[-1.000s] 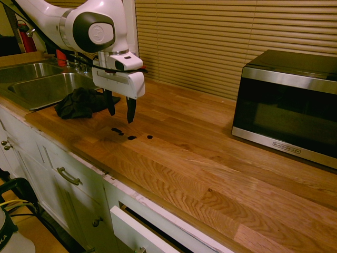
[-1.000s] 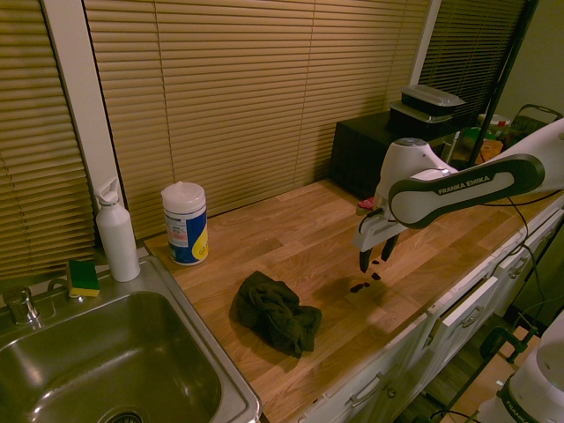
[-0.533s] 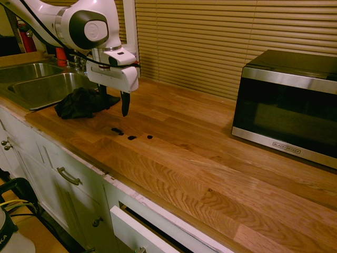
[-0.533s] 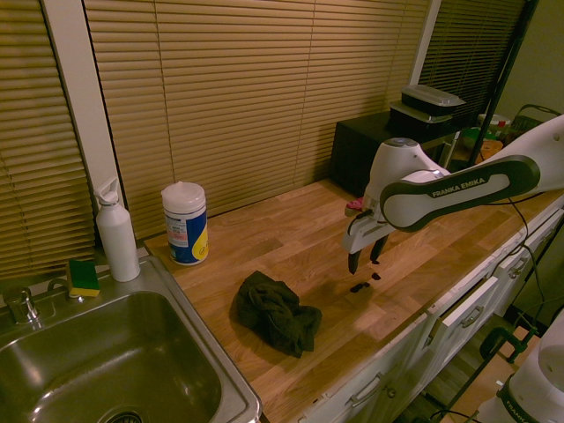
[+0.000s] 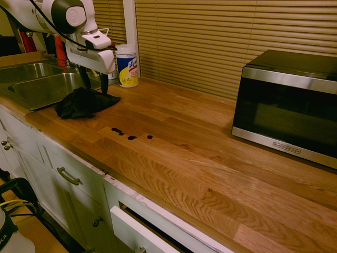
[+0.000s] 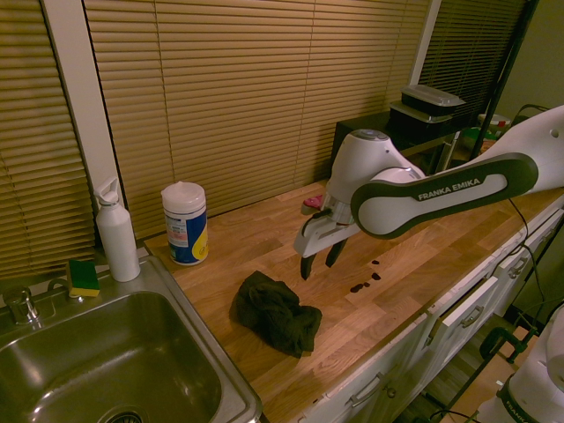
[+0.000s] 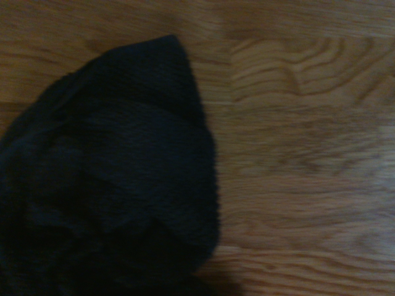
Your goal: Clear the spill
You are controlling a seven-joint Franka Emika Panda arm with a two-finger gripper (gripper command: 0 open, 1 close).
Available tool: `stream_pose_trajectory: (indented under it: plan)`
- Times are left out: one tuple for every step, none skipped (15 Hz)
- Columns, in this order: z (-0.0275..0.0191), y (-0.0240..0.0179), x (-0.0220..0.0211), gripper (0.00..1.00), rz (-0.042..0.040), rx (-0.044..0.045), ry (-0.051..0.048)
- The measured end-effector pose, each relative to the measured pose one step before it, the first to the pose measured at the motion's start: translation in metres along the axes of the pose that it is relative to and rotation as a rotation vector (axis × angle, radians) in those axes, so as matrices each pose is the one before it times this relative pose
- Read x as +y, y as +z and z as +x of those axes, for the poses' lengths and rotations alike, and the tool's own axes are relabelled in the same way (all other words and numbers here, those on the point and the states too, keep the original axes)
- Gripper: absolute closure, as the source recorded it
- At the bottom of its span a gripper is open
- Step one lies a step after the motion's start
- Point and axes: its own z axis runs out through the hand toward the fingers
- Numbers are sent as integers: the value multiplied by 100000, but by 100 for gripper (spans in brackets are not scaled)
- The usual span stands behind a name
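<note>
While the spill (image 5: 130, 134) sits untouched on the countertop (image 5: 210, 158), your gripper (image 6: 319, 262) hangs above the black cloth (image 6: 276, 314). Its jaws stand apart, holding nothing.

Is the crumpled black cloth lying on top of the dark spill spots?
No, the crumpled black cloth lies apart from the small dark spill spots, bare wood between them.

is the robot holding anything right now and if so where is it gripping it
Nothing is held. The gripper is open and empty, hanging above the counter beside the black cloth, not touching it. The spill lies untouched.
</note>
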Motion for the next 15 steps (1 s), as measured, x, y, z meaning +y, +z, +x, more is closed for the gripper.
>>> stream_pose_trajectory:
  plan:
    - [-968,285,-1237,0,817,-455,-676]
    - [-900,273,-1085,0,337,-492,-670]
    - [-776,217,-1042,0,224,-99,-846]
    - [-654,311,-895,0,80,351,-925]
    - [-556,352,-813,0,-184,404,-771]
    - [-485,514,-747,0,-545,612,-810]
    - [-486,771,-648,0,-911,758,-876]
    - [-462,833,-523,0,-923,629,-678]
    - [-370,803,-448,0,-936,440,-553]
    - [-379,886,-304,0,-1272,250,-641]
    - [-235,872,-118,0,-1419,107,-551]
    - [-70,870,-51,0,-1472,170,-261]
    - [-55,782,-50,100,-1309,-84,133]
    - [55,598,-107,100,-812,-383,46]
    - [38,474,-18,100,-711,-323,136]
